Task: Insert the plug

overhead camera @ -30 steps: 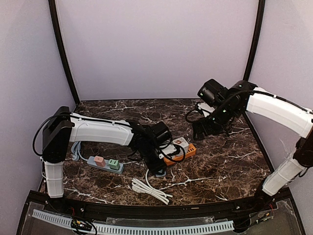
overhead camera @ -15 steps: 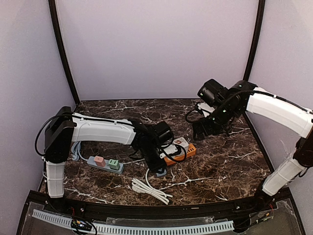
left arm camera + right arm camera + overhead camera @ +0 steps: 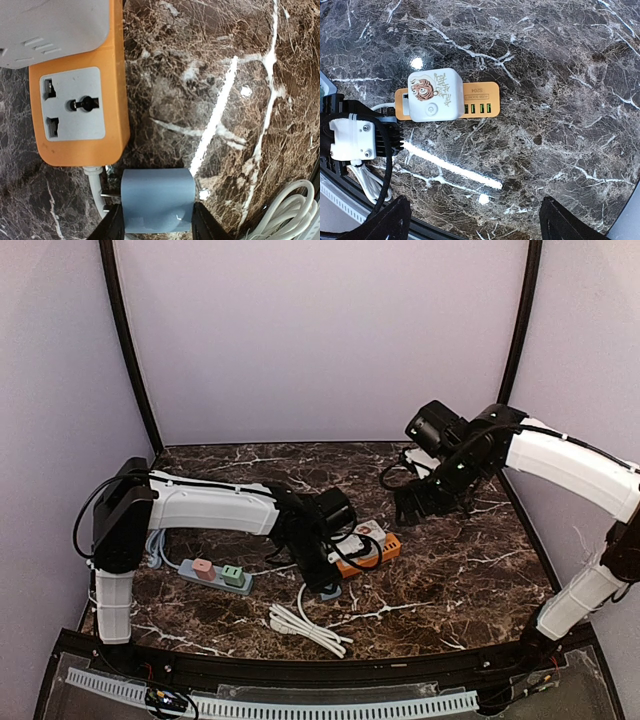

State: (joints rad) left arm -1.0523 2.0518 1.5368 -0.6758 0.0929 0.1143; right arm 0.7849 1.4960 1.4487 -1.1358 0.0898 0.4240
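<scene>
An orange power strip (image 3: 80, 115) with a grey socket (image 3: 72, 103) lies on the marble table; it also shows in the top view (image 3: 368, 548) and in the right wrist view (image 3: 480, 99). A white cube adapter (image 3: 432, 94) sits plugged on it. My left gripper (image 3: 156, 222) is shut on a blue-grey plug (image 3: 156, 200), its metal prongs pointing left, just below the strip's end beside the white cord (image 3: 95, 187). In the top view the left gripper (image 3: 327, 585) is low at the strip's near-left end. My right gripper (image 3: 420, 502) hangs open and empty above the table, right of the strip.
A grey power strip (image 3: 215, 574) with pink and green plugs lies at the left. A coiled white cable (image 3: 305, 625) lies near the front edge, also in the left wrist view (image 3: 287, 212). Dark frame posts stand at both sides.
</scene>
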